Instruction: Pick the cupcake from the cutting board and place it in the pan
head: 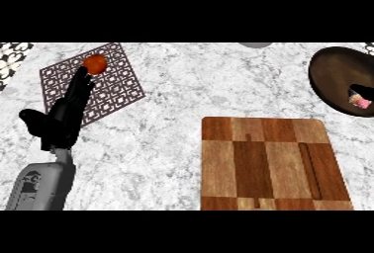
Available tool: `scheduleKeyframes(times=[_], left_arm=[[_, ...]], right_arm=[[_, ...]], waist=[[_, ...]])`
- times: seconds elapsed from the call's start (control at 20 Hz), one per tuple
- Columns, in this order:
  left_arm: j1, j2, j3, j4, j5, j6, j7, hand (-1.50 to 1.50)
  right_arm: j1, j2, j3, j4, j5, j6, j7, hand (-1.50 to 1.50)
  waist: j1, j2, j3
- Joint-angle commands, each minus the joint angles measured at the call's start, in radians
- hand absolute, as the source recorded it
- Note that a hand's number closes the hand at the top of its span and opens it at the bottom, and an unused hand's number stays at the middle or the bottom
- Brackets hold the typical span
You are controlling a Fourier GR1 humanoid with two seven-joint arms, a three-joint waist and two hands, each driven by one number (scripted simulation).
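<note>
At the far left, a grey forearm is being shown rising from the lower edge of the head view, and it is being ended by the left robot hand, a black hand whose fingers are being held out straight and close together, with the thumb being stuck out to the left. The fingers are being stretched up over a brown lattice mat that is lying tilted on the marble bench. An orange-red round thing is being seen on the mat right at the fingertips; whether it is being touched cannot be told.

Toward the middle and right, a wooden cutting board of light and dark blocks is being seen lying flat on the bench, near the lower edge, with nothing being carried on its top.

At the far right, a dark round pan is being cut off by the edge of the view. The cupcake, pink and pale, with the right robot hand's black fingers over it, is being seen lying inside the pan, low and toward the pan's right part, and it is being partly cut by the view's edge. The cupcake is lying well apart from the left robot hand, across the whole width of the bench, with the cutting board lying lower between them. A small grey rounded shape is being glimpsed at the top edge.
</note>
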Motion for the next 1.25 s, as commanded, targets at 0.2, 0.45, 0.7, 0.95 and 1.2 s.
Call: scheduleKeyframes(times=[0.2, 0.45, 0.7, 0.95, 1.2], left_arm=[[0.031, 0.019, 0.029, -0.007, 0.004, 0.005, 0.025, 0.0], [0.093, 0.025, 0.046, -0.028, 0.011, 0.001, 0.002, 0.0], [0.114, 0.029, 0.048, -0.045, 0.0, 0.008, -0.002, 0.0], [0.078, 0.028, 0.046, -0.063, 0.002, 0.018, 0.049, 0.0], [0.073, 0.046, 0.052, -0.063, 0.016, -0.012, 0.048, 0.0]], right_arm=[[0.071, 0.031, -0.1, -0.071, -0.205, 0.236, -0.181, -1.5], [0.188, 0.114, -0.045, -0.264, -0.248, 0.353, -0.167, -1.5], [0.281, 0.18, -0.007, -0.505, -0.27, 0.415, -0.067, -1.5], [0.439, 0.364, 0.052, -0.812, -0.29, 0.444, 0.016, -1.5], [0.578, 0.469, 0.144, -1.2, -0.226, 0.426, 0.267, -1.5]], waist=[[-0.054, -0.027, -0.007], [-0.081, -0.04, -0.01], [-0.102, -0.05, -0.013], [-0.105, -0.046, -0.012], [-0.079, -0.036, -0.011]])
